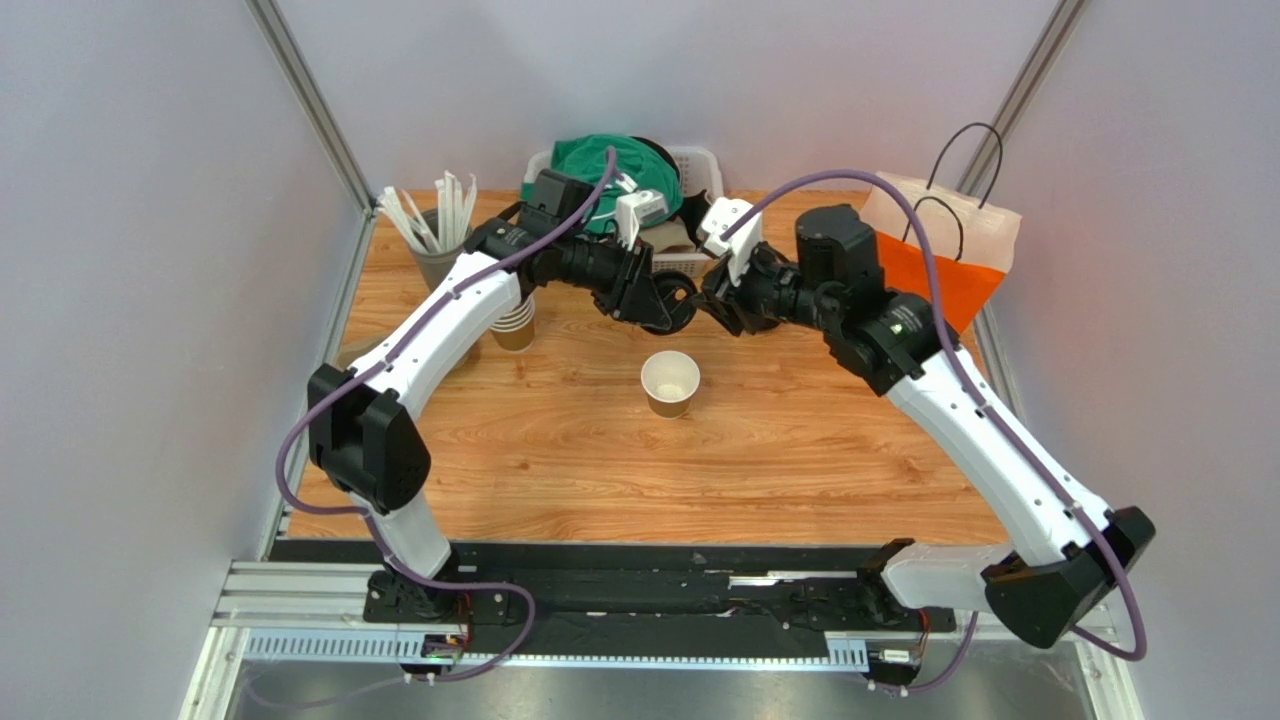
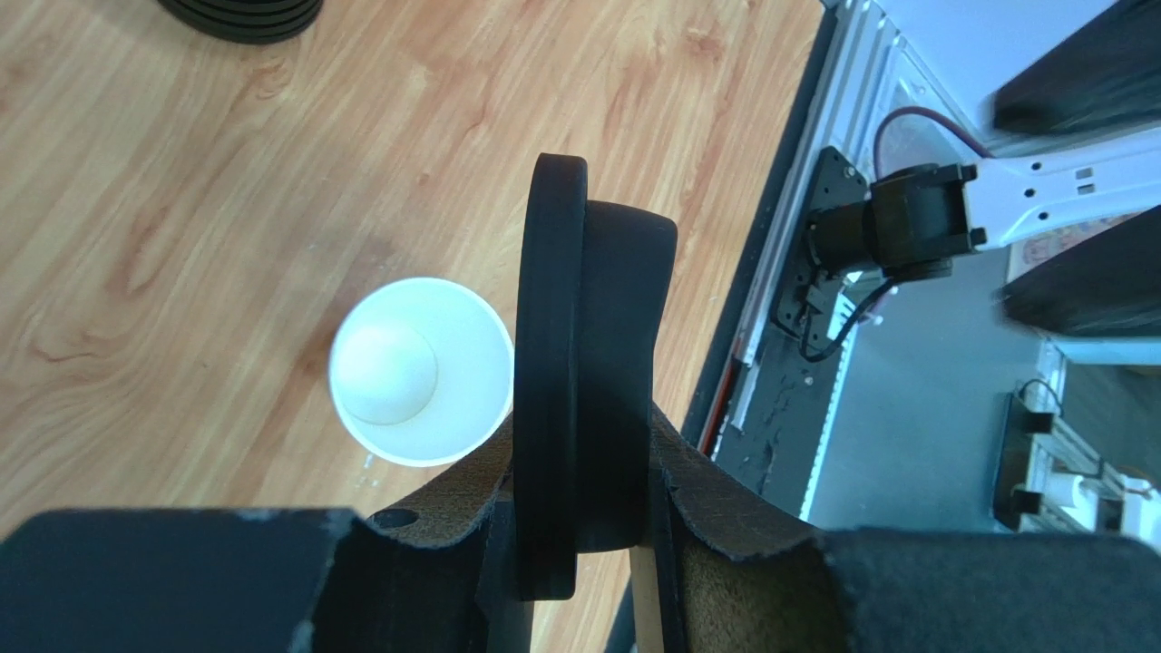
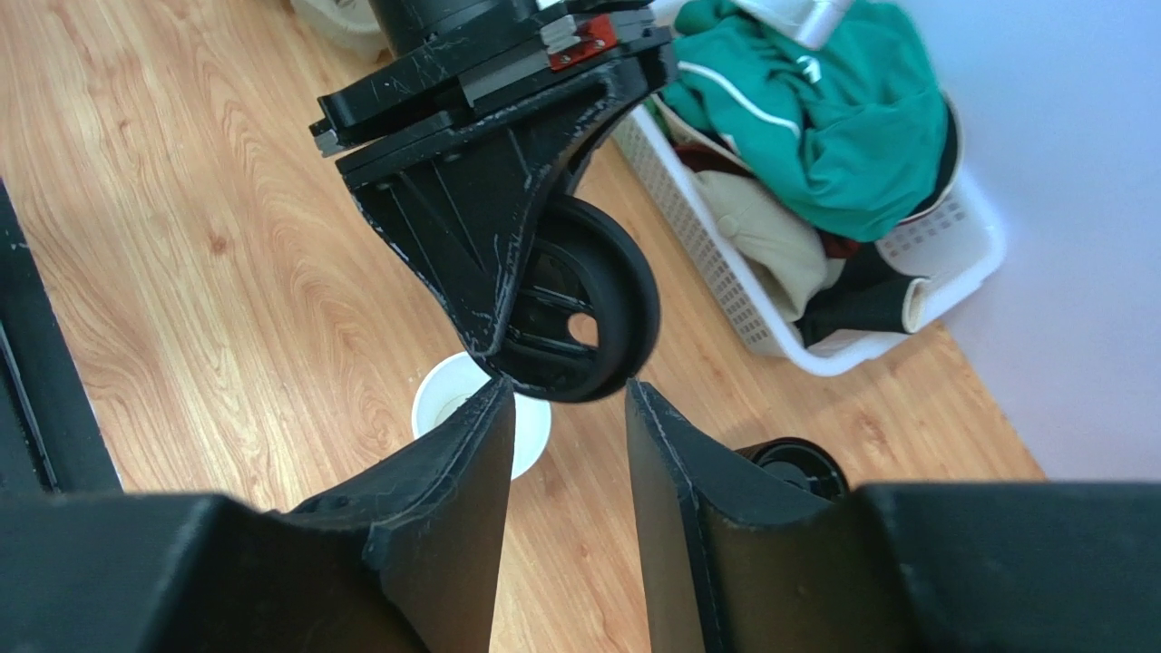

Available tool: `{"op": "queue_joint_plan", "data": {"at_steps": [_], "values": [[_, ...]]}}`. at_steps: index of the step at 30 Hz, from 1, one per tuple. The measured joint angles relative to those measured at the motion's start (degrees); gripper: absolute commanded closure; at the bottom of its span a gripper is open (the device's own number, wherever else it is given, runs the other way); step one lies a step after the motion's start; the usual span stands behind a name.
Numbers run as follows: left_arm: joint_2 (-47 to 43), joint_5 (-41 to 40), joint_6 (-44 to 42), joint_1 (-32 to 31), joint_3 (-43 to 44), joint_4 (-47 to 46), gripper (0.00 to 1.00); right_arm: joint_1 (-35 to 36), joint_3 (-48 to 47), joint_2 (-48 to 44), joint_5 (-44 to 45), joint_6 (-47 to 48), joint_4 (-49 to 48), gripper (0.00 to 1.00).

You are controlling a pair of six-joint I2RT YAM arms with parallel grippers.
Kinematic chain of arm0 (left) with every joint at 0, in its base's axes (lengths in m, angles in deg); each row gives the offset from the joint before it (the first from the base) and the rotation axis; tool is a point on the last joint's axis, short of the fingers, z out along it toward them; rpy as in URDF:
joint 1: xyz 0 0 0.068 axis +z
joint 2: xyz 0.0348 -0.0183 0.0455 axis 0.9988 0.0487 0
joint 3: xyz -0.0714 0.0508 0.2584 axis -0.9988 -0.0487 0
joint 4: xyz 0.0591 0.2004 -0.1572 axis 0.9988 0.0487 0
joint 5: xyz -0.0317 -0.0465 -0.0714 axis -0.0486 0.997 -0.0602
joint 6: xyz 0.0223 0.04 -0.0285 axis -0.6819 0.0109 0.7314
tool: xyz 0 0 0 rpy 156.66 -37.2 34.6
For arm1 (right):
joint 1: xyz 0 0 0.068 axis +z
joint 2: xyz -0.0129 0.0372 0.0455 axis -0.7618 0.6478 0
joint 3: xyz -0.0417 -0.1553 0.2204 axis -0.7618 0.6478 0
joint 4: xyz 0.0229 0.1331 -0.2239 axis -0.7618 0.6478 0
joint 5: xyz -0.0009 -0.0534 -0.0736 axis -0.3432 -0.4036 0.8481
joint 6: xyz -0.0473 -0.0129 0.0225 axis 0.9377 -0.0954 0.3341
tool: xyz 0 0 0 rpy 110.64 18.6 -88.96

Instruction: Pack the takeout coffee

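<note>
The takeout coffee's brown paper cup (image 1: 670, 381) stands lidless on the wooden table, white inside (image 2: 416, 370) (image 3: 450, 395). Above and just behind it my left gripper (image 1: 669, 305) (image 2: 586, 436) is shut on a round black lid (image 2: 586, 313) (image 3: 593, 306), gripping it across its thickness with the lid held on edge. My right gripper (image 1: 715, 308) (image 3: 570, 395) faces it from the right. Its jaws stand apart, their tips still short of the lid, with a gap still showing between them.
A black stack of loose lids (image 3: 793, 470) (image 2: 245, 11) sits on the table behind the grippers. Stacked tan cups (image 1: 516, 323) and a holder of stirrers (image 1: 428, 225) stand at the left. A white basket of clothes (image 1: 694, 162) is at the back, a white-and-orange bag (image 1: 947, 248) at the right.
</note>
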Motion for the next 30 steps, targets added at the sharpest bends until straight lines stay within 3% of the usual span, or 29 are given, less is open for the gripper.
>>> {"op": "queue_joint_plan", "data": {"at_steps": [20, 22, 26, 30], "values": [[0.4, 4.4, 1.3, -1.5, -0.3, -2.6, 0.83, 1.1, 3.1, 5.0, 4.4, 0.3, -3.5, 0.65], [0.4, 3.8, 0.9, -2.2, -0.3, -2.1, 0.82, 1.4, 3.8, 5.1, 5.4, 0.5, -3.8, 0.67], [0.4, 2.3, 0.2, -3.0, -0.3, -1.8, 0.81, 1.7, 4.7, 5.1, 7.2, 0.8, -4.4, 0.84], [0.4, 1.0, -0.2, -3.3, -0.3, -1.4, 0.73, 1.8, 5.6, 5.0, 8.0, 1.3, -4.7, 0.89]]}}
